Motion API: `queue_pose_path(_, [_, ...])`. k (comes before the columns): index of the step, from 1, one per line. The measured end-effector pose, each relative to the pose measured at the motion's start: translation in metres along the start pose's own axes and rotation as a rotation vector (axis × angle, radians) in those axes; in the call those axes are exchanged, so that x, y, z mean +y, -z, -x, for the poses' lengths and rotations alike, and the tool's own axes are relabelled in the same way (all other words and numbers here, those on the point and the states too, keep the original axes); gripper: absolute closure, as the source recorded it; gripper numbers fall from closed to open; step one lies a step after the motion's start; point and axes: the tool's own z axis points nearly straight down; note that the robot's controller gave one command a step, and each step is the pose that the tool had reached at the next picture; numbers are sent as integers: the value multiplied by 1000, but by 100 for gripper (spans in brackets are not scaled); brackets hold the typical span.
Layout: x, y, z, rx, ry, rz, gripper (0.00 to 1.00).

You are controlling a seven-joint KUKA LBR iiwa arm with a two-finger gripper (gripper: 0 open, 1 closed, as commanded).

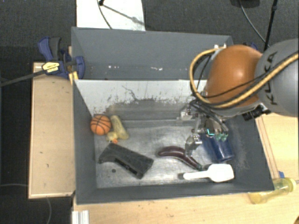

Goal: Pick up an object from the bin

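Observation:
My gripper (195, 138) hangs low over the right part of the bin floor, beneath the arm's orange dome. Just below it lies a dark purple curved thing like an aubergine (179, 155), its right end under the gripper. A blue boxy thing (218, 147) lies right beside the gripper, on its right, partly hidden by the wrist. A white plastic spoon (211, 173) rests near the bin's front wall, below the blue thing.
On the left of the bin, a small orange basketball (100, 124) sits against a yellowish soft toy (117, 129). A black pistol-shaped thing (125, 159) lies at the front left. The arm covers the bin's right back corner.

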Motion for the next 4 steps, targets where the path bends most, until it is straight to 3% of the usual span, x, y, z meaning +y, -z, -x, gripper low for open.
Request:
queue_pose_path(1, [-3, -53, -1, -7, -5, 0, 0])
queue_pose_path(2, [-12, -116, 9, -20, 23, 0, 100])
queue_pose_path(3, [-12, -116, 9, -20, 22, 0, 100])
queue_pose_path(4, [-57, 20, -13, 0, 85, -1, 100])
